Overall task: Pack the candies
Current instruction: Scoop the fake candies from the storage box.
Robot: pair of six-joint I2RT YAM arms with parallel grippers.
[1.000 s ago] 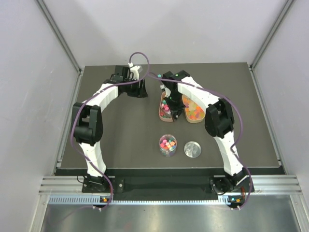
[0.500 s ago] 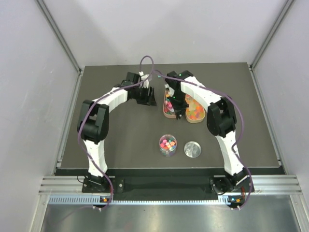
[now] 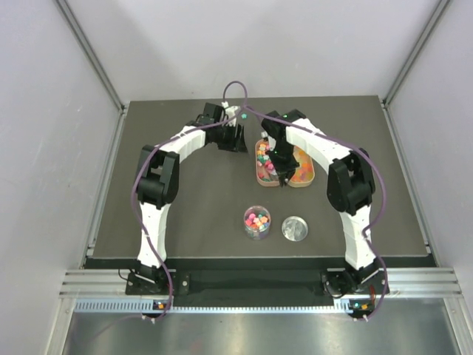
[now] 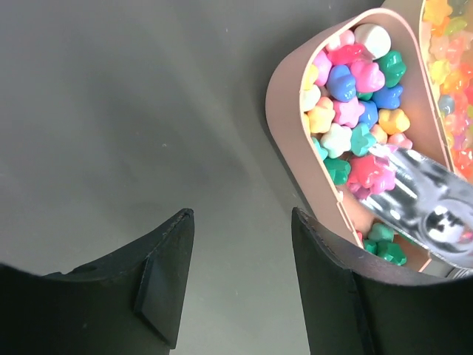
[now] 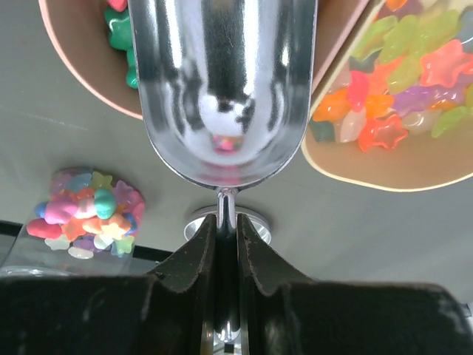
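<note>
left gripper: spread, empty, above table beside pink tray | right gripper: pinching scoop handle | scoop bowl among candies in tray

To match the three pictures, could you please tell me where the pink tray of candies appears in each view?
Top external: the pink tray lies mid-table, partly under the right arm.
Left wrist: upper right of the picture.
Right wrist: top left, partly behind the scoop.
Shared landmark: the second tray, beside it on the picture's right in every view.
</note>
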